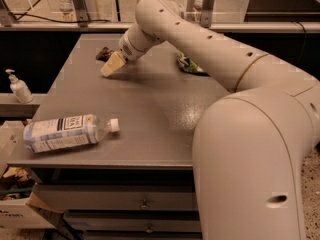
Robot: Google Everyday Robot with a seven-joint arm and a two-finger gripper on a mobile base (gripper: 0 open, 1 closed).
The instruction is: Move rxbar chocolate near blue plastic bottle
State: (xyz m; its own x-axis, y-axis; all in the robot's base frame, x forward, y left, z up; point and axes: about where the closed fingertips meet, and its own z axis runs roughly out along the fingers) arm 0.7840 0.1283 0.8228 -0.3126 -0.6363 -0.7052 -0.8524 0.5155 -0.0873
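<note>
A small white pump bottle (19,86) stands on a ledge at the far left, off the table (150,119). On the table's front left corner the water bottle (65,132) lies on its side, its white cap pointing right, its base close to the left edge. Well apart from it, at the back left of the table, the chocolate bar (103,53) lies flat as a small dark shape. The gripper (113,64) sits low just to the right of the bar, right beside it; it is still mostly open but closing, and whether it touches the bar cannot be told. Open grey tabletop lies between bar and bottle. Farther right a green bag (189,64) lies at the back, partly hidden behind the arm (220,54), which fills the right side.
</note>
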